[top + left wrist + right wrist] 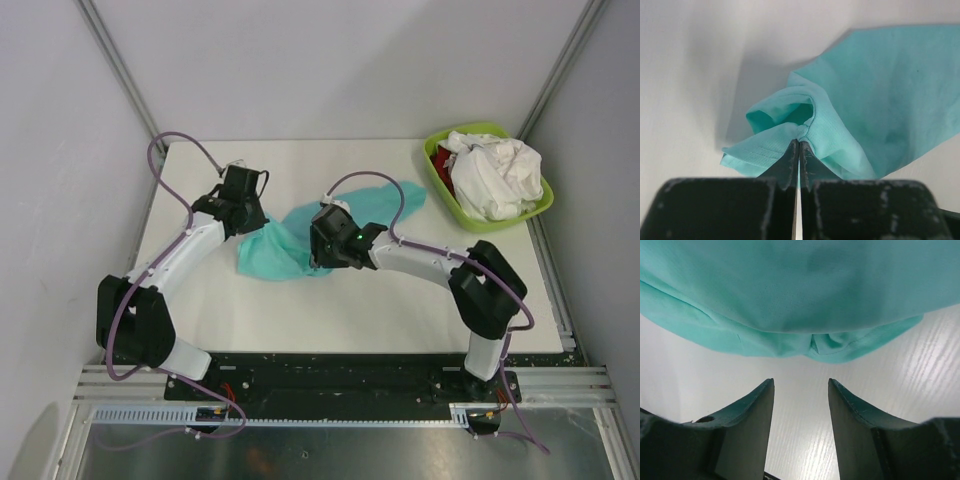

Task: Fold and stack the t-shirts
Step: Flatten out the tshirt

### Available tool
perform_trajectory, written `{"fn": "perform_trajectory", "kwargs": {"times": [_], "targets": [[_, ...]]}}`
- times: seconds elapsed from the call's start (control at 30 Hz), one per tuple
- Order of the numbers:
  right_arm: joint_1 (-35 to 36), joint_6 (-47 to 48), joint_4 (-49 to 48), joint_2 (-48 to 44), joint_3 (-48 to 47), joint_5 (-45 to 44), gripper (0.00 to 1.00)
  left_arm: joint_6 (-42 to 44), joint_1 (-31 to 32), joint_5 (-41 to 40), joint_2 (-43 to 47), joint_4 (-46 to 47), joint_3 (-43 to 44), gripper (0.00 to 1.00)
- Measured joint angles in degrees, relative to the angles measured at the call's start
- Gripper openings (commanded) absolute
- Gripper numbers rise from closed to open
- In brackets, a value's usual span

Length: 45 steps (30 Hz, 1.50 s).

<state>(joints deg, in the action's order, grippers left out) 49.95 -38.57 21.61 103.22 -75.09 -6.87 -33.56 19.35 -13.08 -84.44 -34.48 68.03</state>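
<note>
While left gripper (799,142) pinches, teal t-shirt (286,253) stretches far-right.

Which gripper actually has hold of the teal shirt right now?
The left gripper: its fingers are shut on a bunched fold of the teal shirt. The right gripper has its fingers open, just short of it, gripping nothing.

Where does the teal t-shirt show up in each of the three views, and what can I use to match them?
Top external: teal t-shirt at the table's centre, partly under the right arm.
Left wrist: teal t-shirt fills centre and right, a fold pinched in the left gripper.
Right wrist: teal t-shirt spans the top, above the open right gripper.
Shared landmark: the white table under it.
</note>
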Motion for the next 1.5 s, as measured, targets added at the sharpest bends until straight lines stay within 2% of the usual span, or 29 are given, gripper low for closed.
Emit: {"fn": "perform_trajectory", "kwargs": {"times": [0.47,0.97,1.27,1.5], "targets": [[1.33,-3.89,-6.58,4.39,0.15,1.64,0.51,0.0,0.0,0.02,0.11,0.0,-0.79,0.0],[3.26,-4.35,-5.22,9.97,-2.38,-0.81,0.5,0.0,0.0,0.2,0.37,0.02,-1.33,0.0],[3.63,-3.93,-2.99,12.22,-8.26,-3.65,0.43,0.0,0.0,0.26,1.46,-0.02,-2.67,0.0],[4.55,-3.21,-0.15,14.36,-9.22,-6.19,0.45,0.02,0.0,0.26,1.77,-0.07,-2.8,0.0]]}}
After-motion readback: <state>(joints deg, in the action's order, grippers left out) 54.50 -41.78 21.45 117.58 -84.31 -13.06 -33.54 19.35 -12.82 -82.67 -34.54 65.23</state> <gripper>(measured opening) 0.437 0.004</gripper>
